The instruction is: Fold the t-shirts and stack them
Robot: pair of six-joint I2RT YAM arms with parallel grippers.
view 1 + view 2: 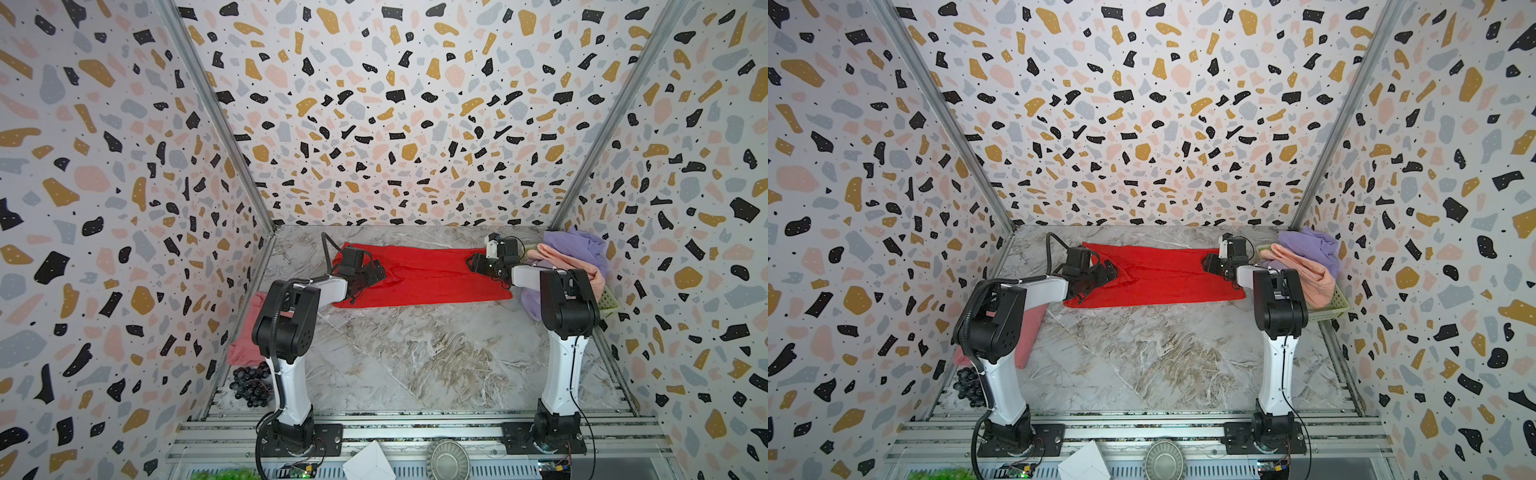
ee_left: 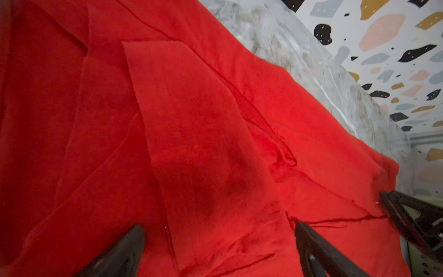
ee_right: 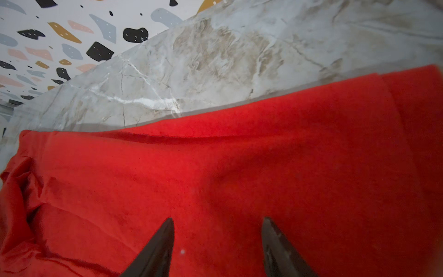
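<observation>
While the red t-shirt [image 1: 424,276] lies spread flat on the marble table [image 1: 415,353], the left gripper [image 2: 219,226] hangs over its left end, jaws wide apart and empty. The right gripper [image 3: 218,219] is over its right end, jaws partly apart, nothing pinched. Right of the shirt, a lavender t-shirt [image 1: 577,245] and peach t-shirt [image 1: 573,266] heap on a green basket [image 1: 609,303]; to its left lies a pink t-shirt [image 1: 245,340].

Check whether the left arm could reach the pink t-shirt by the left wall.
Probably yes: the pink t-shirt lies uncovered beside that arm's base, and the left gripper is open, over the red t-shirt.
</observation>
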